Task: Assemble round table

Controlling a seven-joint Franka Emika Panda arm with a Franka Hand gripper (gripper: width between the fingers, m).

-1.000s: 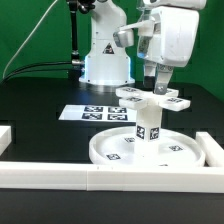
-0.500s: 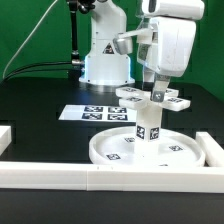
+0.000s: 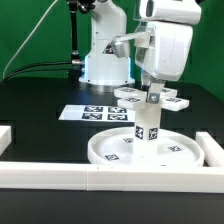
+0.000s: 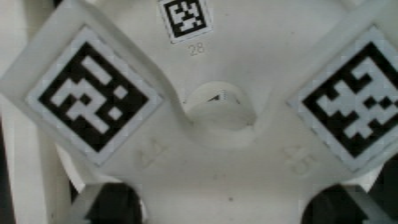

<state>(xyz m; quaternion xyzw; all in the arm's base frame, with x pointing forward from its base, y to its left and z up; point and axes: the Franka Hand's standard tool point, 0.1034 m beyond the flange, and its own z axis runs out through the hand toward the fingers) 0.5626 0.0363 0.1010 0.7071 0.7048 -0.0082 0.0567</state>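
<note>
While the gripper (image 3: 153,89) hangs over the assembly, I see its fingers pinching the cross-shaped foot (image 3: 152,98) directly below it, atop the upright cylinder leg (image 3: 147,126), which stands on the round disc (image 3: 150,152); my wrist view fills with the foot's tags (image 4: 89,88).

No words or brands can be read — only a small number under a tag in the wrist view, and black-and-white square tags on the foot (image 4: 214,120) under the gripper (image 3: 153,92), the leg (image 3: 148,125) below and the marker board (image 3: 92,113) beyond.
</note>
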